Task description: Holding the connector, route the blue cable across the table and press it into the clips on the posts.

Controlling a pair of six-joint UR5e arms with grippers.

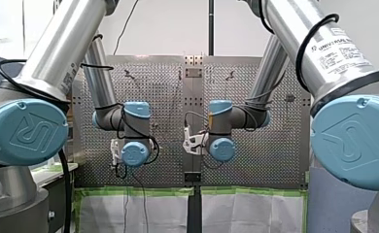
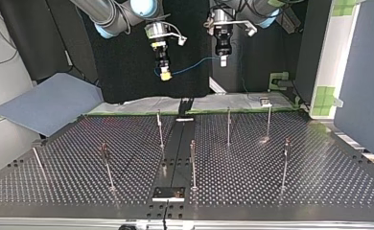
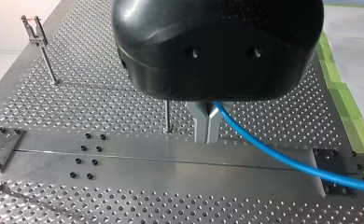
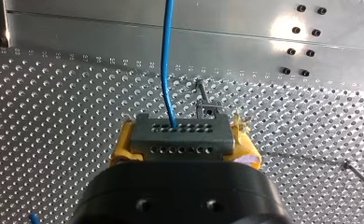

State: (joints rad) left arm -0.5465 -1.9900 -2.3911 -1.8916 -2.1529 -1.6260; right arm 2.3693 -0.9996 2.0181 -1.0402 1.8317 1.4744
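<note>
Blue cable (image 4: pixel 164 56) and grey connector (image 4: pixel 180 135), both held above the perforated table (image 2: pixel 319 182).

**Right wrist view:** my right gripper (image 4: pixel 182 140) has its yellow pads (image 4: pixel 119 151) clamped on the two ends of the connector. The cable leaves one of the holes in the connector's face. It runs straight ahead of the gripper, over the table's plain centre strip (image 4: pixel 101 32).

**Left wrist view:** my left gripper (image 3: pixel 207 135) has its metal fingers (image 3: pixel 199 123) pinched together on the cable. The strand comes out at the fingers' side and runs off across the centre strip, passing over a black plate (image 3: pixel 329 163) near the table's edge.

**Top view:** the two grippers hang side by side, well above the table. The right is at the view's left and the left is at the view's right (sides are crossed here). The cable sags in a shallow curve between them.

Thin upright posts (image 2: pixel 228 125) stand spread over the table. One of them, in the left wrist view, carries a small forked clip (image 3: pixel 33 28) at its tip. The cable hangs well above the posts.

**Front view:** both arms fold inward over the table's middle, and the fingers cannot be read there.
</note>
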